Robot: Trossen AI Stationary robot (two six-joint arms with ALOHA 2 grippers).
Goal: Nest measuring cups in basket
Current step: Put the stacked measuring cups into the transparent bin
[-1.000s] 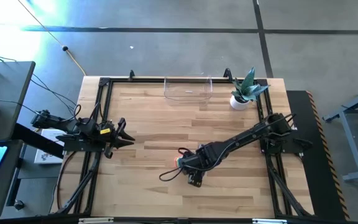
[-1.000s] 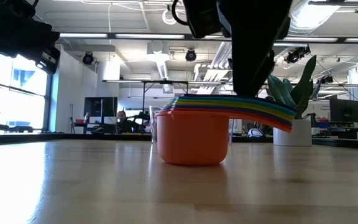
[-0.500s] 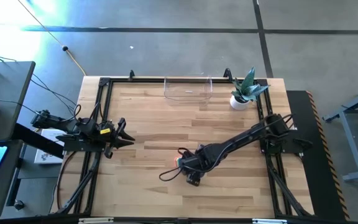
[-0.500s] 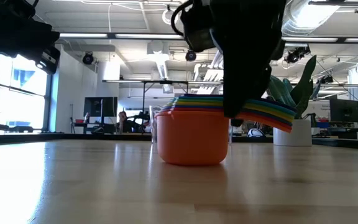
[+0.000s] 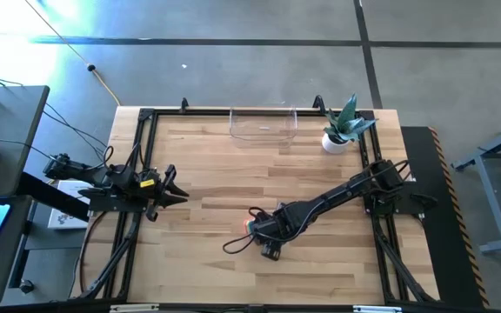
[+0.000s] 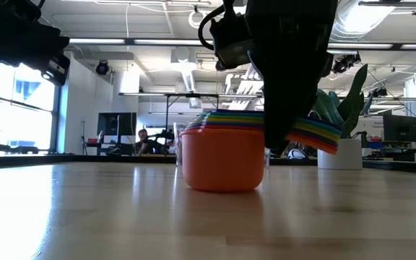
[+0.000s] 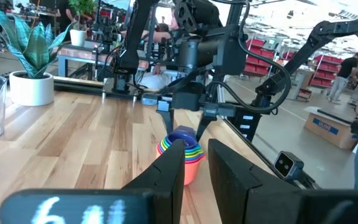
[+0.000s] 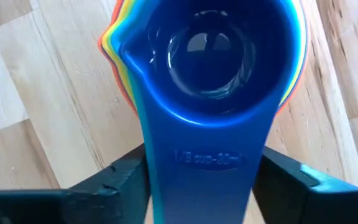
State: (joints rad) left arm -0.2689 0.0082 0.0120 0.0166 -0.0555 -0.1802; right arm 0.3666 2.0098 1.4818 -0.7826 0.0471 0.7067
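Note:
The measuring cups [image 6: 222, 159] sit nested in one stack on the table's middle [image 5: 250, 228]. The orange cup is outermost and a blue cup [image 8: 207, 50] is on top. Their fanned handles [image 6: 322, 134] point toward the right edge. My right gripper [image 8: 201, 180] is open and low over the handles, one finger on each side of them [image 6: 289, 137]. The clear basket [image 5: 263, 124] rests on its base at the far edge, with nothing in it. My left gripper [image 5: 174, 193] waits open near the table's left edge, pointing at the stack [image 7: 180, 148]. My right gripper comes from above, pointing down. Its fingers [image 8: 114, 180] stand across the stacked handles [image 8: 204, 158] close behind the bowls. I cannot tell whether they touch the handles' edges. The stack rests upright on the table on the orange cup's base.
A white plant pot [image 5: 335, 140] with a green plant stands at the far right, beside the basket. Bare wood lies between the stack and the basket. Black frame rails [image 5: 146, 139] run along the table's sides. People show in the room beyond the table.
My right gripper has come down from above the handles until its fingers straddle them, shifting slightly toward the cups' bowls. The stack has stayed in place.

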